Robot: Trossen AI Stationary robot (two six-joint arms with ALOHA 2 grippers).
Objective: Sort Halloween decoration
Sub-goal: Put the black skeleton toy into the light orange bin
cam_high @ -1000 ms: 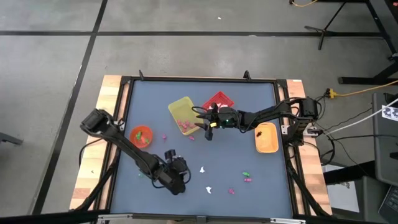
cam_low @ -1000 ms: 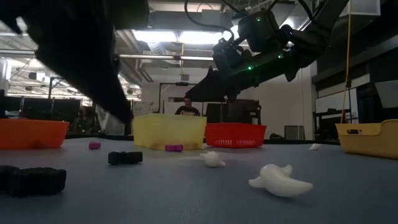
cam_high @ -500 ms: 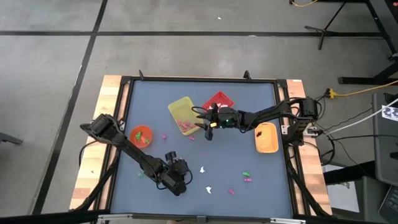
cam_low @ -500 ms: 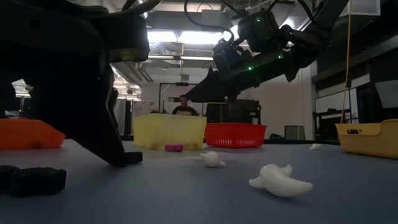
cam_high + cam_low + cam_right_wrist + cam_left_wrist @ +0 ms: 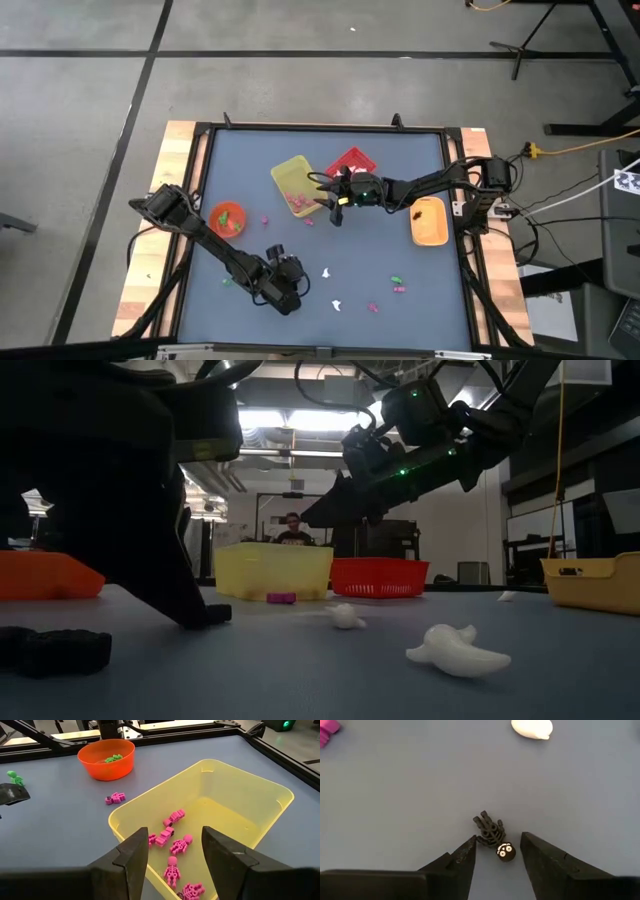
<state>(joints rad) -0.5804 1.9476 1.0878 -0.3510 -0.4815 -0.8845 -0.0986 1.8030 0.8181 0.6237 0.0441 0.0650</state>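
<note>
A tiny black skeleton trinket (image 5: pixel 491 835) of the Halloween decoration lies flat on the blue table, its skull end nearest my left gripper (image 5: pixel 498 840). That gripper is open and low over the table near its front edge (image 5: pixel 285 285), with one finger on either side of the skull (image 5: pixel 506 851). My right gripper (image 5: pixel 175 845) hangs open over the near wall of the yellow bin (image 5: pixel 235 815), nothing between its fingers. Several pink skeletons (image 5: pixel 172 840) lie in that bin. In the low view, the left fingers (image 5: pixel 175 595) reach down to the table beside the black trinket (image 5: pixel 215 613).
White ghost trinkets (image 5: pixel 455 650) (image 5: pixel 345 617) and another black piece (image 5: pixel 55 650) lie near the front. Loose pink (image 5: pixel 372 308) and green (image 5: pixel 395 279) pieces lie front right. There is a red bin (image 5: pixel 352 162) at the back, an orange bowl (image 5: pixel 227 217) holding green pieces at left and an orange tray (image 5: pixel 428 220) at right.
My left gripper has come down to the table, its fingers now standing beside the black skeleton trinket. The trinket has stayed where it lay. My right gripper has kept still over the yellow bin.
</note>
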